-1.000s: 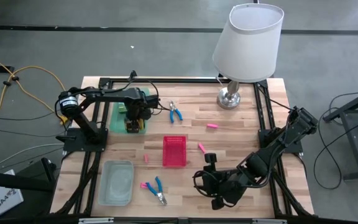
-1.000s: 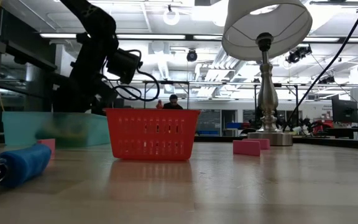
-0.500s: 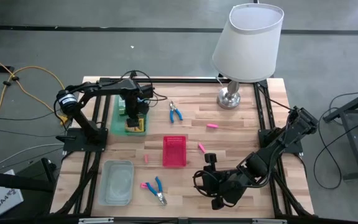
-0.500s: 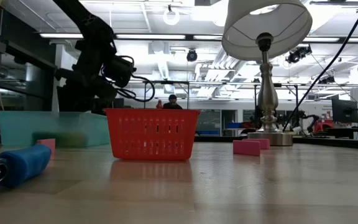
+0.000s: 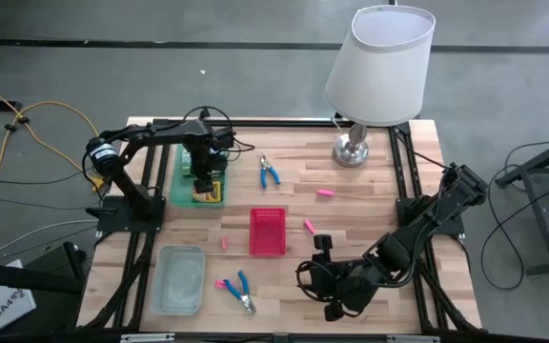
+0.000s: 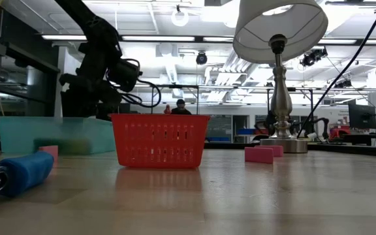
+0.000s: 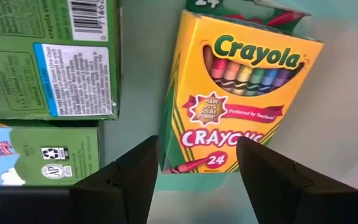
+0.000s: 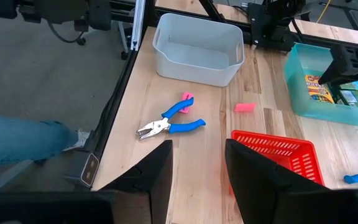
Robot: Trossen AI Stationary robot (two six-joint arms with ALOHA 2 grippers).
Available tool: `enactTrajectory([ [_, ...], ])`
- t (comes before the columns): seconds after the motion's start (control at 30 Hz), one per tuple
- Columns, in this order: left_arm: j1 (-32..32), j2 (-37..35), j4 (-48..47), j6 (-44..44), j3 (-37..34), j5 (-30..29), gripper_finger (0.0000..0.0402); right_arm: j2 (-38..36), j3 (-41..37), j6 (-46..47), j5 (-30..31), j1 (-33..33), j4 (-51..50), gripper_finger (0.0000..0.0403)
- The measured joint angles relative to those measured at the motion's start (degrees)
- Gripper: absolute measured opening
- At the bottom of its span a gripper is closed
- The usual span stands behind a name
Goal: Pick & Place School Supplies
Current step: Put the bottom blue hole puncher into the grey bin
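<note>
The crayon box (image 7: 238, 93) lay in the green tray (image 5: 181, 181) at the table's far left, directly under the left gripper (image 7: 197, 168), whose open, apparently empty fingers straddled its short end, long axis running away between them.

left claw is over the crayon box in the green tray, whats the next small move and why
Probably lift the left claw a little, then move away. Its fingers stand open on either side of the yellow crayon box, which lies in the green tray, not gripped.
</note>
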Motion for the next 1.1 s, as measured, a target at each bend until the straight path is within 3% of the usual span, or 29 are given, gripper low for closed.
enactTrajectory([
  [0.2,-0.2,0.0,-1.8,-5.2,1.3,2.0,0.0208,0.0,0.0,-0.4,0.0,-0.1,0.1,0.0138],
  [0.4,-0.6,-0.3,-4.8,-3.9,7.4,16.0,0.0208,0.0,0.0,-1.3,0.1,-0.2,0.3,0.0138],
  [0.5,-1.7,-0.3,-5.3,-3.9,11.6,19.5,0.0208,0.0,0.0,-1.3,0.3,-0.2,0.4,0.0138],
  [0.83,-10.5,-0.9,1.9,-8.8,26.0,22.9,0.0208,-0.3,0.0,1.8,1.7,-0.2,-4.0,0.0138],
  [1.1,-18.6,-8.6,17.5,-15.0,27.7,21.8,0.0208,-1.5,0.0,8.0,3.5,-0.1,-14.9,0.0138],
])
